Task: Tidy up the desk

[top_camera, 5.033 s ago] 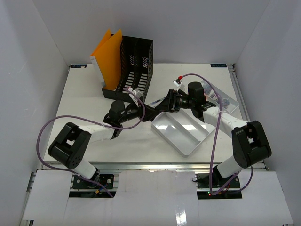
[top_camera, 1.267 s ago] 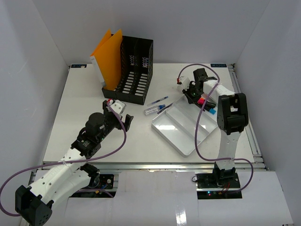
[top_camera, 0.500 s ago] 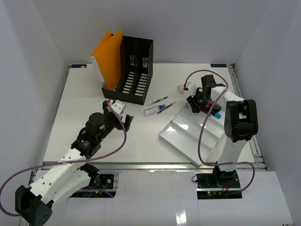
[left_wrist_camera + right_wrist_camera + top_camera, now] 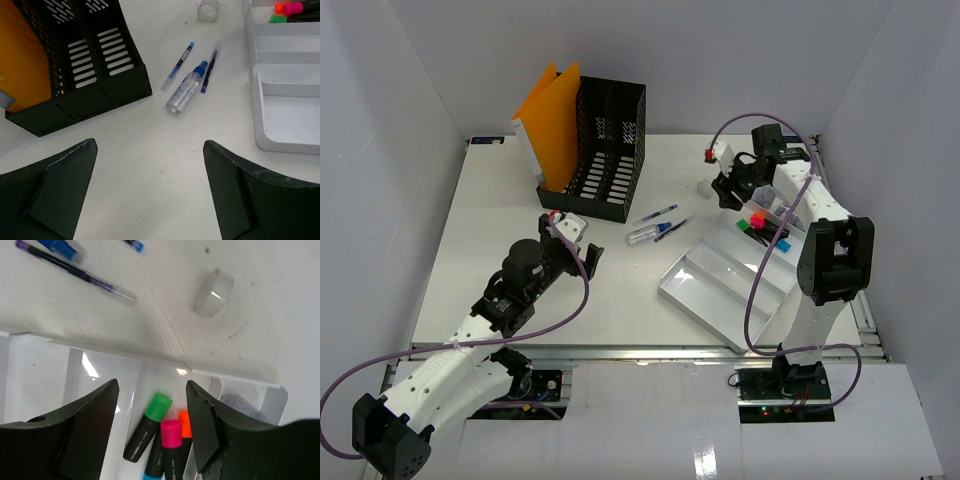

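Note:
The white desk carries a blue pen, a purple pen and a small clear bottle with a blue cap at its middle. Several coloured markers lie in the far end of a white compartmented tray. My right gripper hovers open just above that end; in its wrist view the green marker, the pink marker and an orange one lie loose below its gripper. My left gripper is wide open over bare desk, short of the pens.
A black mesh file holder with an orange folder stands at the back left. A clear tape roll lies by the right gripper, also in its wrist view as the roll. A metal rail runs along the near edge.
My right gripper has opened, let go of the markers in the tray and drawn back toward the far side. The tray shifted slightly earlier. The left arm has drawn back to the left.

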Tool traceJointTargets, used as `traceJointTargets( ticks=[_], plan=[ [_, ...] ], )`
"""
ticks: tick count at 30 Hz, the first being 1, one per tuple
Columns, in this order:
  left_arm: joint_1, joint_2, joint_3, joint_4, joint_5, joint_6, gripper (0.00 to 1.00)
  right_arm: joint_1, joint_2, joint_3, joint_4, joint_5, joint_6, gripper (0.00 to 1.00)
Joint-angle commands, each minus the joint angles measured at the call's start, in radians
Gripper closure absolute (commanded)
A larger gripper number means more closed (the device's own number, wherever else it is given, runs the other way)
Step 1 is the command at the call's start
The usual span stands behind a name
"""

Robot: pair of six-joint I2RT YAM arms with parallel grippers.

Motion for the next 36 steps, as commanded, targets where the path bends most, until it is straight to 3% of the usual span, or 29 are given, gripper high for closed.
traceJointTargets(
  ticks=[1,5,8,20,36],
  plan=[
    [0.003,-0.004,-0.001,0.000,0.005,0.002,0.02,0.044,-0.040,0.017,-0.132,-0.237,-0.346,0.36],
    [0.004,-0.004,-0.003,0.000,0.004,0.005,0.02,0.097,-0.060,-0.042,-0.144,-0.332,-0.577,0.28],
    [0.004,-0.001,-0.001,-0.001,0.004,0.006,0.02,0.138,-0.038,-0.028,-0.145,-0.313,-0.631,0.26],
    [0.004,0.002,-0.004,-0.001,0.002,0.012,0.02,0.334,0.139,0.163,-0.143,-0.226,-0.633,0.31],
    [0.004,0.002,-0.004,0.002,-0.009,0.018,0.02,0.452,0.267,0.164,-0.030,-0.115,-0.557,0.36]
  ],
)
